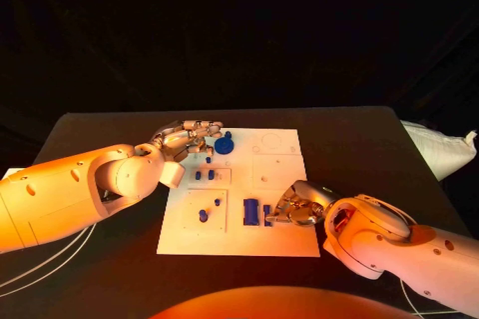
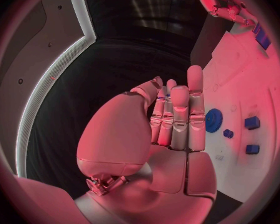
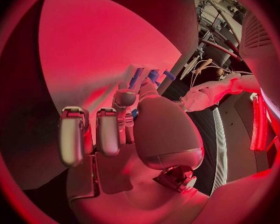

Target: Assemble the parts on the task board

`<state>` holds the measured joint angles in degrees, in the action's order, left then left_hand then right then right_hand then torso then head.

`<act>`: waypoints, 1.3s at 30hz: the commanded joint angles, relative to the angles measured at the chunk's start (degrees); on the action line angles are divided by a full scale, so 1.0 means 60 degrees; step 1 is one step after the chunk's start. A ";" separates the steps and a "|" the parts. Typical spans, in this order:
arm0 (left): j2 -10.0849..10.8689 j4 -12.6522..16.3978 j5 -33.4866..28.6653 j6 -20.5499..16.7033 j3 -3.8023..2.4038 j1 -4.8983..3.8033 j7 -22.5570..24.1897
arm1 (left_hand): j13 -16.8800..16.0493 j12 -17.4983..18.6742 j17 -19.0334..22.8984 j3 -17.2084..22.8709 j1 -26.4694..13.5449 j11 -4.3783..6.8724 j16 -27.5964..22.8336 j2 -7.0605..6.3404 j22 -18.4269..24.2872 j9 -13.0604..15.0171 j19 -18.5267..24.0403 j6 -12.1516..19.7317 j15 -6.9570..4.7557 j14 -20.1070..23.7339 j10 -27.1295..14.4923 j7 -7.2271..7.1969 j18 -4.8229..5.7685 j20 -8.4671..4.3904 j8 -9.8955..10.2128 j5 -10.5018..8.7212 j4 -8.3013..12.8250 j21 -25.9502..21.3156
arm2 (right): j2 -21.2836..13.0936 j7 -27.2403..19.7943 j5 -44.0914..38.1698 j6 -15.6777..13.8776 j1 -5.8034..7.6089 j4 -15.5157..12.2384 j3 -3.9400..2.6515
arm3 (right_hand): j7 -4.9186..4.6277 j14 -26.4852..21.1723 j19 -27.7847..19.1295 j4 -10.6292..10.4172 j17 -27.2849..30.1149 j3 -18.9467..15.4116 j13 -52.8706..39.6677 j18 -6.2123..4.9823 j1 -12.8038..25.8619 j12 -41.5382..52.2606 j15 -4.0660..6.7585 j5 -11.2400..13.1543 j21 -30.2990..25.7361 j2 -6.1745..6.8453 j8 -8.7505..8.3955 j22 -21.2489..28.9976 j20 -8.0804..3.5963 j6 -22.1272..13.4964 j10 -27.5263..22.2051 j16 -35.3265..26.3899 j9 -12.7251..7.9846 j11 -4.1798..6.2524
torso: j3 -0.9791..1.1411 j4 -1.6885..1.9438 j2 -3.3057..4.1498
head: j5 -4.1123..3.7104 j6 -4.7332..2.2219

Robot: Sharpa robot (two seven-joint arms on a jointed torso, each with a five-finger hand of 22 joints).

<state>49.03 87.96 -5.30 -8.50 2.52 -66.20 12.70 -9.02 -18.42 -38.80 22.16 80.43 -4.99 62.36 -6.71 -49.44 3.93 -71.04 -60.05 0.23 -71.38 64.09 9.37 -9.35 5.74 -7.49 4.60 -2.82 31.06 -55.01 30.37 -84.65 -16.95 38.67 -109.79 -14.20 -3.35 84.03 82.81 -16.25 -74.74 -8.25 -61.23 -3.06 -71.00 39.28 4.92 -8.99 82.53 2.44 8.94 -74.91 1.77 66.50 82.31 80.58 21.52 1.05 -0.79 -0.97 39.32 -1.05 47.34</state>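
We see the right hand (image 1: 295,210) shut but empty above a blue part (image 1: 268,215) near-right on the task board (image 1: 279,239), left hand (image 1: 190,138) fingers together holding nothing (far-left): risk is the part slipping or tilting before seating.

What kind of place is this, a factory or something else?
Probably a robotics lab or demo stand, not a factory: one black table against dark drapes, a white task board with small blue parts, and racks of equipment behind.

The black table (image 1: 120,257) carries the white task board (image 1: 284,239) at its middle, white cables (image 1: 40,267) trailing beside it.
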 commanded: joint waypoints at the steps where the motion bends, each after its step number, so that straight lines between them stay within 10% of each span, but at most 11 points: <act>1: -0.0015 -0.0016 0.0049 0.0151 0.0003 0.0015 0.0046 | -0.0012 -0.0059 0.0015 -0.0050 -0.0081 0.0018 0.0005 0.0047 0.0013 0.0002 -0.0008 0.0078 0.0016 0.0061 -0.0053 -0.0011 -0.0175 0.0050 -0.0058 0.0058 0.0015 -0.0045 | -0.0096 -0.0883 0.1324 -0.0740 0.0102 -0.0043 -0.0010 | -0.0056 0.0457 -0.0160 -0.0038 0.0198 -0.0143 0.0250 -0.0016 0.0089 -0.0457 -0.0078 -0.0018 -0.0159 0.0040 -0.0108 -0.0579 0.0021 -0.0208 -0.0185 -0.0186 -0.0042 -0.0049 | -0.0007 0.0004 -0.0019 | -0.0008 -0.0060; 8: -0.0108 -0.0293 0.0049 0.0020 0.0010 0.0155 0.0150 | -0.0013 -0.0076 0.0050 -0.0059 -0.0100 0.0012 -0.0001 0.0059 0.0019 0.0001 -0.0004 0.0091 0.0020 0.0080 -0.0075 -0.0006 -0.0175 0.0054 -0.0066 0.0057 0.0005 -0.0054 | -0.0267 -0.2857 0.3737 -0.1915 0.0532 0.0273 -0.0013 | -0.0305 -0.0052 -0.1352 0.0122 0.2354 -0.0238 0.1556 -0.0451 -0.0493 -0.2516 -0.0253 -0.0342 -0.1586 -0.0269 -0.0389 0.1172 0.0174 -0.0812 -0.1081 -0.1850 -0.0154 -0.0269 | -0.0059 -0.0042 -0.0331 | -0.0033 -0.0212; 12: -0.0164 -0.0523 -0.0133 -0.0184 0.0010 0.0194 0.0471 | -0.0009 -0.0121 0.1080 -0.0168 -0.0231 -0.0003 -0.0618 0.0022 0.0093 0.0002 0.0250 0.0132 0.0083 0.0786 -0.0181 -0.0011 -0.0162 0.0101 -0.0102 0.0054 -0.0065 -0.0222 | -0.0137 -0.4430 0.5686 -0.2023 0.0926 0.0957 -0.0008 | -0.0712 -0.1606 -0.4019 0.0794 0.6417 0.0232 0.2753 -0.1219 -0.2151 -0.3801 -0.0568 -0.0103 -0.5194 -0.0667 -0.0745 0.4974 0.0422 -0.1487 -0.2282 -0.5825 -0.0414 -0.0627 | -0.0111 -0.0107 -0.0587 | -0.0009 -0.0362; 23: -0.0346 -0.1031 -0.0917 -0.1363 0.0021 0.0310 0.1764 | 0.0619 0.0512 0.3336 -0.0645 -0.0247 -0.0419 -0.4500 0.0062 0.1812 -0.0018 0.3152 0.0487 0.0798 0.3177 -0.0771 0.0069 -0.0080 0.0854 0.0013 -0.0008 -0.0292 -0.2762 | 0.0927 -0.7394 0.9874 -0.1132 0.1673 0.3542 0.0004 | -0.1388 -0.3948 -0.5607 0.1171 0.9768 0.0947 0.7473 -0.1093 -0.3732 -0.5933 -0.1796 0.0536 -0.9563 -0.0867 -0.0910 0.7953 0.1491 -0.1895 -0.3274 -1.1488 -0.1557 -0.1545 | -0.0221 -0.0286 -0.1212 | 0.0191 -0.1200; 29: -0.0619 -0.1397 -0.1194 -0.1864 0.0018 0.0475 0.2179 | 0.0900 0.1235 0.4472 -0.0705 -0.0070 -0.0709 -0.6732 0.0093 0.3089 -0.0029 0.4568 0.0521 0.1309 0.3486 -0.0794 -0.0082 -0.0144 0.1442 0.0361 -0.0008 -0.0305 -0.4170 | 0.1540 -0.8187 1.1191 -0.0691 0.1829 0.4760 0.0004 | -0.1395 -0.3695 -0.5189 0.1478 1.0853 0.1211 0.8890 -0.1223 -0.3410 -0.5957 -0.1931 0.0537 -1.0606 -0.0832 -0.0897 0.8874 0.1779 -0.1912 -0.3343 -1.2441 -0.2123 -0.1667 | -0.0232 -0.0277 -0.1431 | 0.0223 -0.1391; 35: -0.0795 -0.1630 -0.1261 -0.2064 0.0016 0.0566 0.2344 | 0.0906 0.1743 0.5140 -0.0717 0.0017 -0.0710 -0.7923 0.0180 0.3891 -0.0025 0.4637 0.0354 0.1381 0.3129 -0.0568 0.0000 -0.0225 0.1608 0.0576 0.0003 -0.0310 -0.4510 | 0.1926 -0.8531 1.1557 -0.0208 0.1873 0.5436 0.0004 | -0.1390 -0.3234 -0.4634 0.1972 1.1443 0.1524 0.9621 -0.1241 -0.3134 -0.5961 -0.1885 0.0456 -1.1344 -0.0858 -0.0889 0.9620 0.1768 -0.1796 -0.3222 -1.2797 -0.2529 -0.1641 | -0.0213 -0.0256 -0.1479 | 0.0239 -0.1618; 36: -0.0754 -0.1592 -0.0986 -0.1663 0.0025 0.0551 0.1821 | 0.1503 0.2116 0.5510 -0.1575 -0.4083 -0.0243 -0.8614 0.0451 0.5159 -0.0654 0.6811 0.3283 0.0957 0.5793 -0.3645 -0.0467 0.0354 0.0802 0.1249 -0.0767 0.0469 -0.5177 | 0.1868 -0.7786 1.0780 -0.0907 0.1873 0.5347 0.0000 | -0.0797 -0.6511 -0.7433 0.2709 1.1721 0.1375 1.0206 -0.0632 0.1315 -0.6546 -0.1580 0.0804 -1.2037 -0.0406 -0.1490 1.0443 0.1163 -0.4631 -0.6414 -1.3430 -0.2825 -0.1209 | -0.0222 -0.0270 -0.1418 | 0.0221 -0.1489; 37: -0.0753 -0.1582 -0.0976 -0.1685 0.0023 0.0553 0.1826 | 0.1503 0.2165 0.5558 -0.1620 -0.4156 -0.0236 -0.8699 0.1119 0.5255 -0.0654 0.6848 0.3343 0.0935 0.5825 -0.3707 -0.0480 0.0353 0.0797 0.1249 -0.0767 0.0469 -0.5177 | 0.1867 -0.7799 1.0800 -0.0929 0.1883 0.5335 0.0015 | -0.0778 -0.6558 -0.7442 0.2709 1.1771 0.1375 1.0206 -0.0628 0.1532 -0.6546 -0.1545 0.0804 -1.2104 -0.0406 -0.1490 1.0530 0.1121 -0.4703 -0.6501 -1.3430 -0.2869 -0.1193 | -0.0217 -0.0263 -0.1417 | 0.0220 -0.1500; 39: -0.0753 -0.1539 -0.0934 -0.1781 0.0013 0.0563 0.1849 | 0.1503 0.2235 0.5629 -0.1755 -0.4796 -0.0155 -0.8835 0.1119 0.5473 -0.0654 0.7195 0.3812 0.0869 0.6244 -0.4193 -0.0540 0.0353 0.0682 0.1249 -0.0767 0.0469 -0.5177 | 0.1863 -0.7859 1.0888 -0.1025 0.1928 0.5281 0.0077 | -0.0690 -0.7059 -0.7866 0.2709 1.2456 0.1375 1.0206 -0.0628 0.2261 -0.6546 -0.1494 0.0821 -1.2227 -0.0406 -0.1490 1.0674 0.1018 -0.5128 -0.6983 -1.3430 -0.3587 -0.1115 | -0.0191 -0.0232 -0.1413 | 0.0217 -0.1548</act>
<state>44.55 78.41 -11.29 -18.83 2.66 -62.86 23.68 -2.25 -6.86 -6.90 15.90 70.95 -8.14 12.83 -3.58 -22.81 2.36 -38.32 -51.10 7.48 -46.62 53.51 8.47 -10.26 13.52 -2.51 2.90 -2.83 2.60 -43.87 -16.61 -19.48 -22.40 50.14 -77.79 -13.80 -10.26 57.13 48.81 -2.58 -4.69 0.68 -2.15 -9.76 -78.75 2.18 -5.54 -5.51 12.58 -1.73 2.26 -14.88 10.79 49.01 55.41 2.33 5.33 -7.73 -2.08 -2.54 30.75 0.31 38.21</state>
